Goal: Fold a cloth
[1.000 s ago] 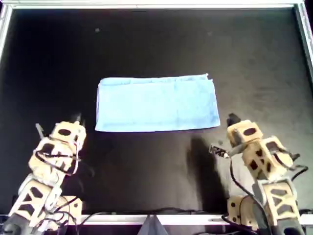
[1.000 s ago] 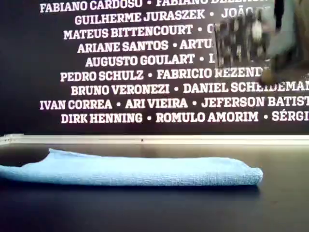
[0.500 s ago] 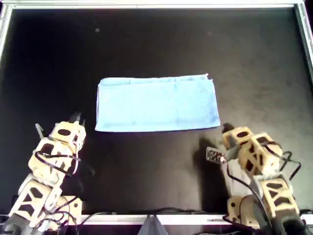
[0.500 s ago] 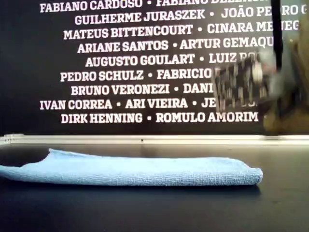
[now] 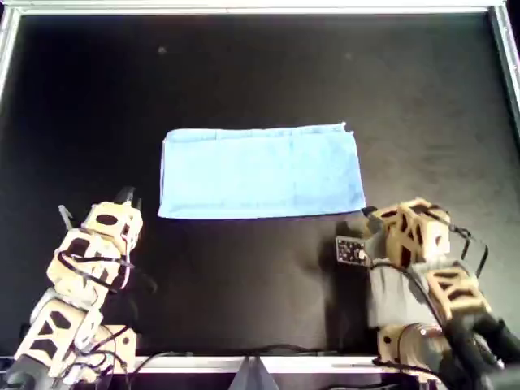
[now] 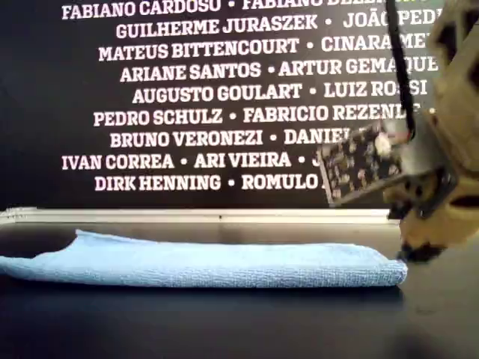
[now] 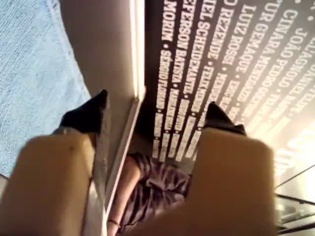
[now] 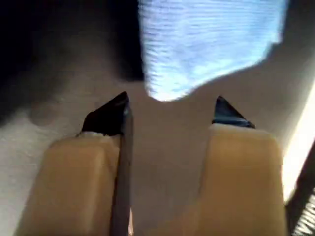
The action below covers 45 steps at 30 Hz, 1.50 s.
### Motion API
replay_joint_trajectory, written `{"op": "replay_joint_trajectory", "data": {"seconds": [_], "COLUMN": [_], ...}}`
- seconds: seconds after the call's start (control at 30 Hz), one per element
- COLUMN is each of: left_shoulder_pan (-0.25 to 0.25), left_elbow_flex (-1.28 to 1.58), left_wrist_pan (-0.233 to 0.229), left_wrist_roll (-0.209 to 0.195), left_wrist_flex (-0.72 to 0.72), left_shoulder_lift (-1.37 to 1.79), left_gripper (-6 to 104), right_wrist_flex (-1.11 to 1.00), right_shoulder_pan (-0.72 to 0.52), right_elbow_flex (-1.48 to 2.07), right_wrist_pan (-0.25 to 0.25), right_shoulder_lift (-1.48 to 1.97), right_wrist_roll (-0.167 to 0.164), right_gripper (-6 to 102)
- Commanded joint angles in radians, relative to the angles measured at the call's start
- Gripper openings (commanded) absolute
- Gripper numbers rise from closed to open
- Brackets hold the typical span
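The light-blue cloth [image 5: 260, 171] lies flat on the black table as a wide rectangle, folded edge thick in the exterior view [image 6: 209, 265]. My second gripper [image 5: 370, 214] is open, its tips just short of the cloth's near corner on the overhead view's right; that corner [image 8: 206, 44] shows right ahead of the jaws [image 8: 170, 105]. In the exterior view it hangs low by the cloth's right end [image 6: 423, 250]. My first gripper [image 5: 127, 197] is open and empty, off the cloth's near corner on the overhead view's left, with cloth [image 7: 29, 73] beside its jaws [image 7: 155, 110].
A metal frame [image 5: 260, 8] rims the black table. A dark wall with white names [image 6: 224, 90] stands behind it. A small circuit board [image 5: 351, 250] and cables hang on the second arm. Both arm bases stand at the table's near edge.
My second gripper has moved forward and down towards the cloth's near corner. The first arm and the cloth have not moved.
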Motion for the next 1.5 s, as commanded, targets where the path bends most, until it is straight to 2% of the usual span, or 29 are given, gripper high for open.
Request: {"op": "replay_joint_trajectory", "data": {"seconds": [0.0,0.4,1.47], "left_shoulder_pan": [0.003,0.003,0.003], "left_elbow_flex": [-0.009,-0.009,-0.009], "left_wrist_pan": [-0.005,-0.005,-0.005], "left_wrist_roll": [0.002,0.002,0.003], "left_wrist_flex": [-0.008,-0.008,-0.006], "left_shoulder_lift": [0.020,0.020,0.020], "left_gripper": [68,68,68], "right_wrist_flex": [-0.041,-0.041,-0.029], "right_shoulder_pan": [0.002,-0.008,0.002], "right_elbow_flex": [-0.124,-0.362,-0.488], "right_wrist_pan": [-0.011,-0.011,-0.011], "right_shoulder_lift": [-0.080,-0.360,-0.517], "right_wrist_roll": [0.006,0.006,0.006], "right_gripper": [67,67,67]}}
